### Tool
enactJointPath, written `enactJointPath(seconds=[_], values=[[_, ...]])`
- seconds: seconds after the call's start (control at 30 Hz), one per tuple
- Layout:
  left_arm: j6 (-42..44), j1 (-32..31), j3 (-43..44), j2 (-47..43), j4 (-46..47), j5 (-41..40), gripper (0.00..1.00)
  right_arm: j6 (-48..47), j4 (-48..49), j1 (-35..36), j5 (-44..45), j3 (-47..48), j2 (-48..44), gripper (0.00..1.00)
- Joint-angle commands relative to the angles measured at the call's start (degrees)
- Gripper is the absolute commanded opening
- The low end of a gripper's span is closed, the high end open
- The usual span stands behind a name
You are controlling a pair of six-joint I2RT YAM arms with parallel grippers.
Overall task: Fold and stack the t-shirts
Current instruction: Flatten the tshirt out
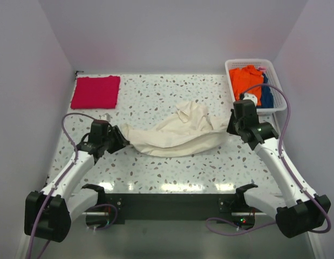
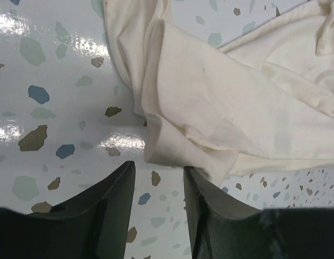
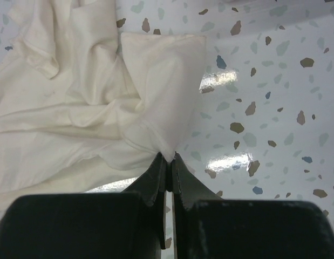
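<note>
The cream-white t-shirt (image 1: 172, 137) lies crumpled across the middle of the speckled table (image 1: 156, 172), with the crimson-pink t-shirt (image 1: 95, 91) folded flat at the far left corner. The right gripper (image 3: 169, 157) is closed tight on one edge of the cream cloth; the left gripper (image 2: 158, 171) hovers with jaws apart and empty, just short of the opposite hem. With only one side held, a pull from the right arm would likely drag the bunched shirt rather than spread it, and the thin pinch could slip
</note>
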Motion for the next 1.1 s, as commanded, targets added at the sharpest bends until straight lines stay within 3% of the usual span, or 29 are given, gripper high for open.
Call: enactJointPath(seconds=[0.0,0.17,0.53,0.7,1.07], values=[[1.8,0.3,2.4,-2.0,1.5,0.1,0.45,0.0,1.6,-0.3,2.9,1.6,-2.1,0.0],[3.1,0.3,5.1,-5.0,-0.6,-2.1,0.41,-0.6,1.2,-0.8,3.5,3.6,-2.0,0.0],[2.5,0.3,2.2,1.2,1.8,2.9,0.43,-1.4,0.9,-2.1,2.7,7.4,-1.5,0.0],[-0.2,0.2,-1.0,3.4,8.7,5.8,0.55,-1.1,1.4,-2.1,1.1,7.1,-1.1,0.0],[-1.6,0.1,-3.4,7.1,12.7,9.9,0.57,-1.1,2.2,-2.1,-0.6,6.2,-0.5,0.0]])
